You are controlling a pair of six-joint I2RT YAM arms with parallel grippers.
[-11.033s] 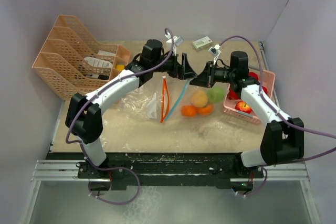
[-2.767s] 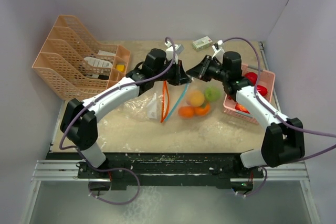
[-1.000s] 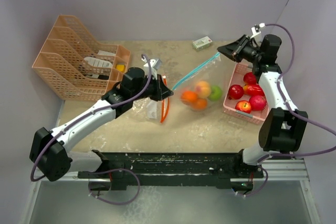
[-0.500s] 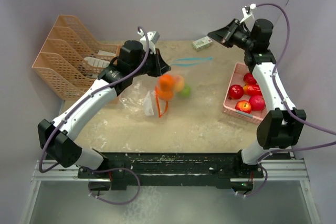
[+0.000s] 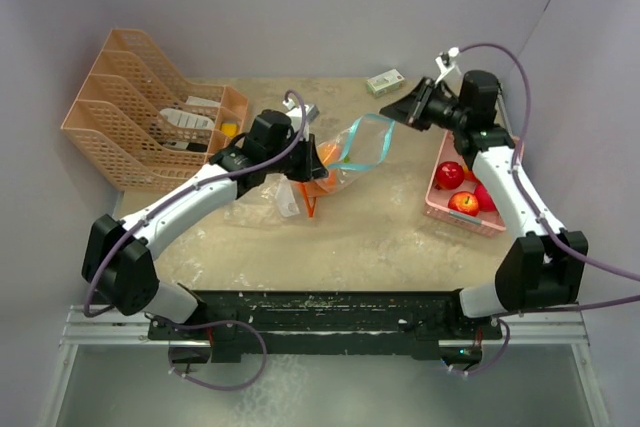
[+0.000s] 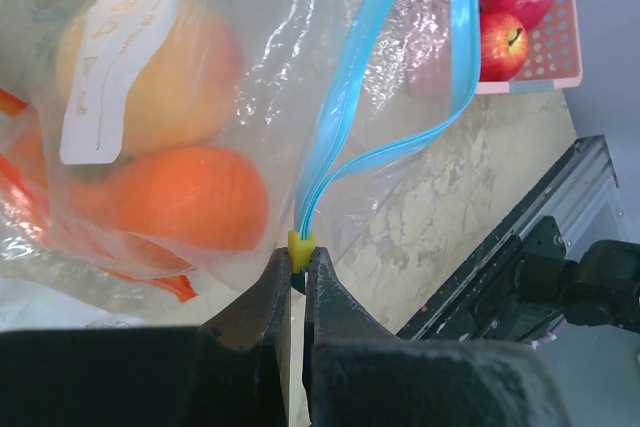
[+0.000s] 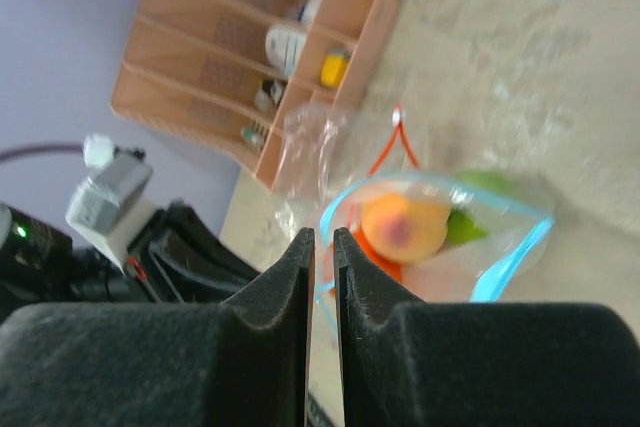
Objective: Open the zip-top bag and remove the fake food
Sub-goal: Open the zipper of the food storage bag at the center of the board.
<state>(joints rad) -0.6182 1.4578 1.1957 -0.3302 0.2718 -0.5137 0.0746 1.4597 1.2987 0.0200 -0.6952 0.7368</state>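
My left gripper [image 6: 298,265] [image 5: 305,139] is shut on the yellow end tab of the zip-top bag [image 6: 380,67] [image 5: 358,150], holding it off the table. The blue zip rim gapes as an open loop. Inside the bag lies fake food: an orange [image 6: 190,197], a peach-coloured fruit [image 6: 160,67] [image 7: 400,229] and a green apple [image 7: 465,230]. My right gripper [image 7: 322,235] [image 5: 398,115] hovers above and right of the bag's mouth. A narrow gap shows between its fingers, with nothing in it. More fake food, red apples [image 5: 450,174] [image 6: 503,42], lies in the pink basket [image 5: 440,209].
An orange file rack [image 5: 130,127] [image 7: 250,77] stands at the back left. A small box [image 5: 385,81] lies at the back. A second clear bag with an orange zip [image 5: 290,197] lies on the table under the held bag.
The bag's rim has left my right gripper, and the bag has swung left to hang from the left gripper alone. The right gripper has risen higher and parted slightly.
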